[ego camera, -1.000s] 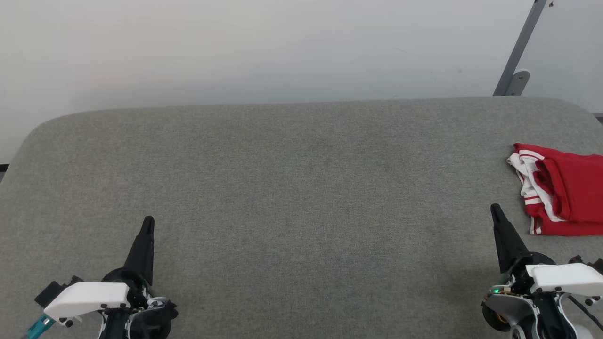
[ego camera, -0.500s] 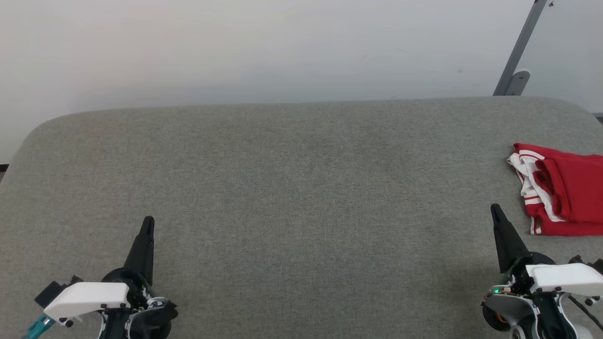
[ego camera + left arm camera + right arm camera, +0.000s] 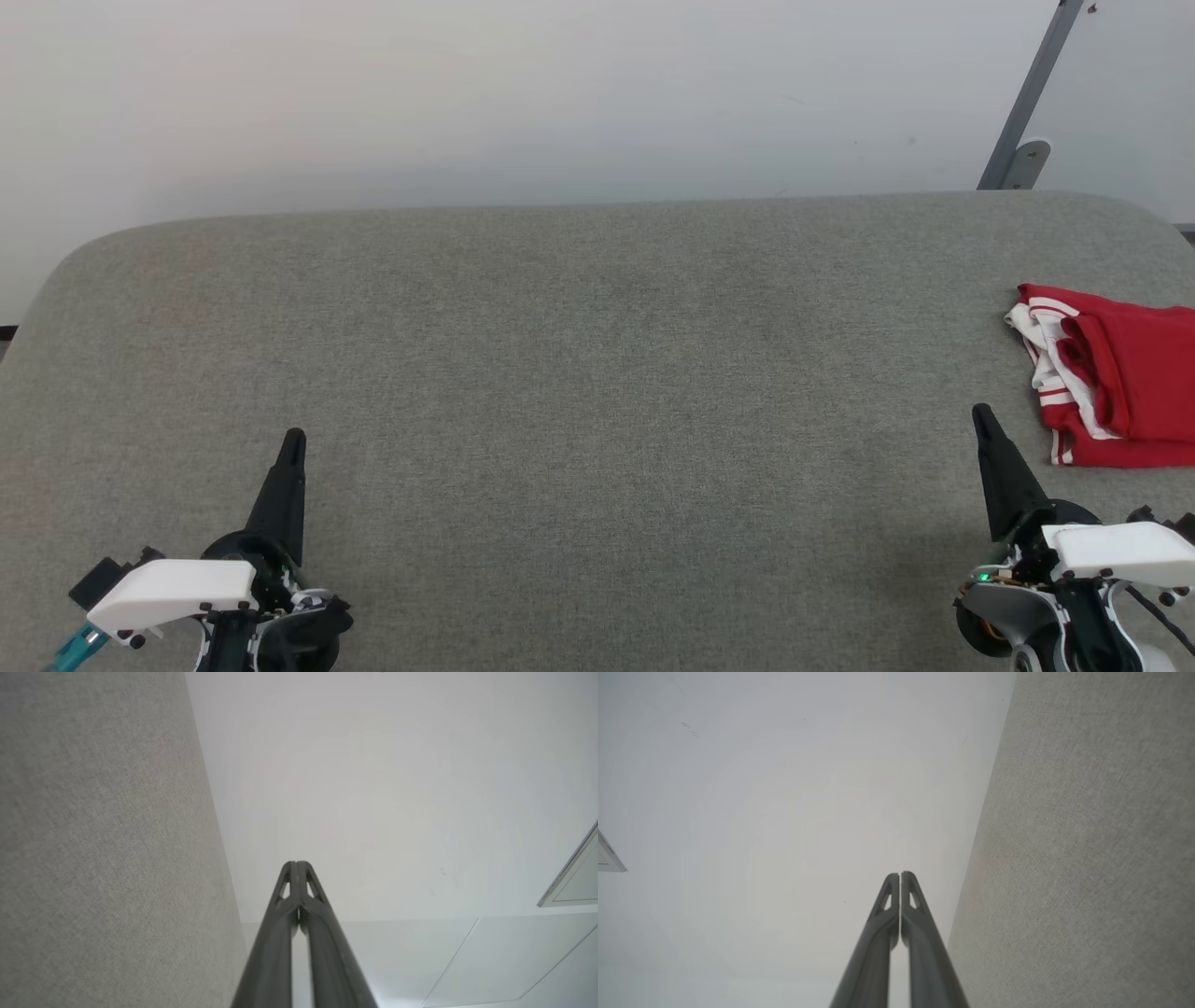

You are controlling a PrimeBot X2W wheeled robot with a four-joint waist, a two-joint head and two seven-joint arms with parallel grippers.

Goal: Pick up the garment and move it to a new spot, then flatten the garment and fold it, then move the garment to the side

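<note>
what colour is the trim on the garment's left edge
White with thin red stripes, edging the bright-red garment; clearest in the head view.

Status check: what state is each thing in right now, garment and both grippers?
garment: folded stack lying at the right side of the grey surface, unheld.
left gripper: shut, empty, far from the garment.
right gripper: shut, empty, near the garment but apart from it.

Grey fabric table (image 3: 579, 373), white wall (image 3: 467, 93), grey metal bracket (image 3: 1027, 121).
</note>
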